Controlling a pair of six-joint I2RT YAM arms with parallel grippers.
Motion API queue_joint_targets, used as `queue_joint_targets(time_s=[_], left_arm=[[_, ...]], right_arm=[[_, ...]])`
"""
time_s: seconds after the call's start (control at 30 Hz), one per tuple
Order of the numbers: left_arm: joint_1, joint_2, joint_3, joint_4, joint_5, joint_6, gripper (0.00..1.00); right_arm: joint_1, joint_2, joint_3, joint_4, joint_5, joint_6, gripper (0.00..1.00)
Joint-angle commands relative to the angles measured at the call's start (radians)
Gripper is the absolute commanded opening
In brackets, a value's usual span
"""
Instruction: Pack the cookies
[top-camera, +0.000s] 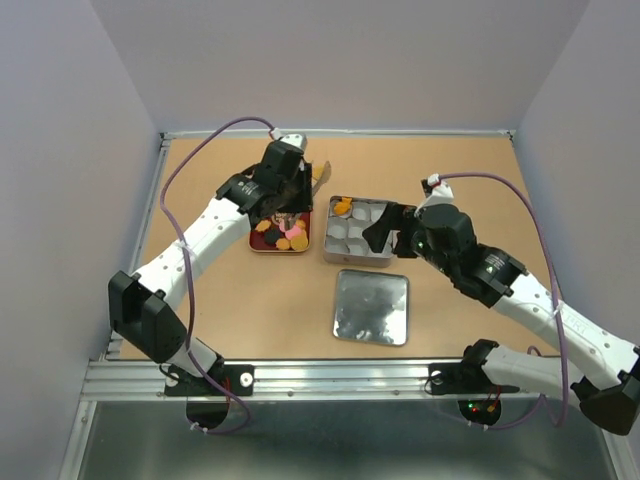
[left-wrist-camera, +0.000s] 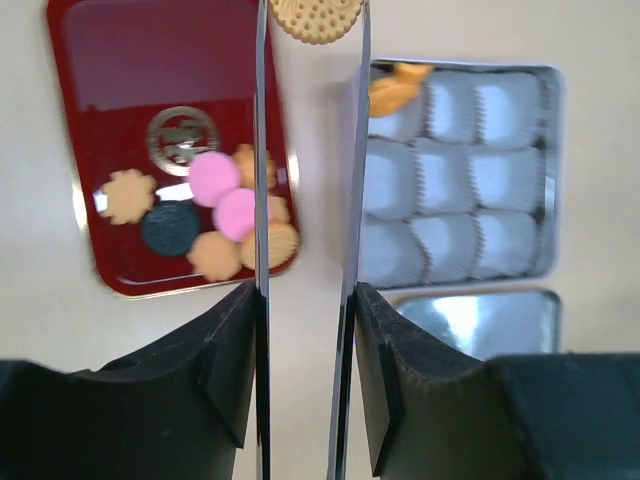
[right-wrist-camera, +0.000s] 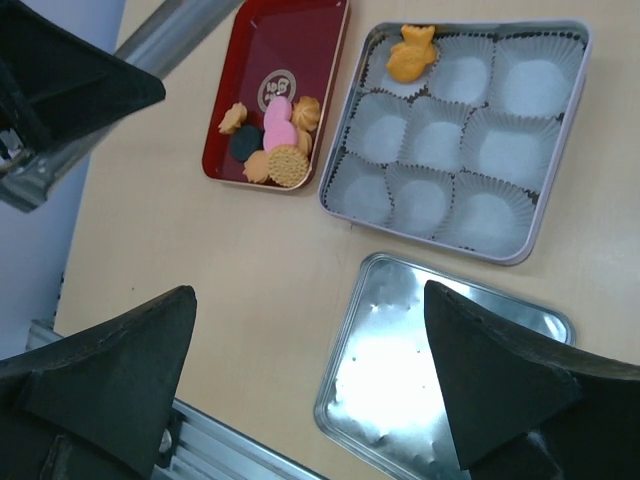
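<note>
Lying heaped at the near end of the red tray (left-wrist-camera: 150, 70), the cookies (left-wrist-camera: 215, 215) sit just left of the left end effector (left-wrist-camera: 313, 40), whose 2 blades are narrowed onto 1 round cookie (left-wrist-camera: 315, 15) pinched at their tips. The tin (left-wrist-camera: 552, 180) lies just to its right, its 9 paper cups (right-wrist-camera: 505, 150) bare but for 1 fish-shaped cookie (right-wrist-camera: 412, 52) in a corner, so the drop looks like a short rightward carry. Farther right, the right end effector (right-wrist-camera: 309, 288) hovers spread wide, holding nothing, at the tin's right edge.

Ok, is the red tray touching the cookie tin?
Apart. The right wrist view shows a strip of bare table running between the red tray and the cookie tin.
</note>
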Motion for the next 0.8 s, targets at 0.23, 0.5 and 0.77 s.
queue_joint_targets(time_s=[0.23,0.5,0.77], left_arm=[[-0.214,0.085,0.086,0.061,0.046,-0.066,0.49],[-0.241,0.154,0.07,0.133,0.083,-0.069,0.49],[-0.243,0.202,0.078,0.128,0.072,-0.062,0.5]], right_arm=[[-0.006,-0.161,0.136,-0.098,0.244,-0.08,1.0],[-0.006,-0.236,0.06,-0.126,0.25,-0.035,1.0],[-0.006,-0.239,0.036,-0.13,0.232,-0.025,1.0]])
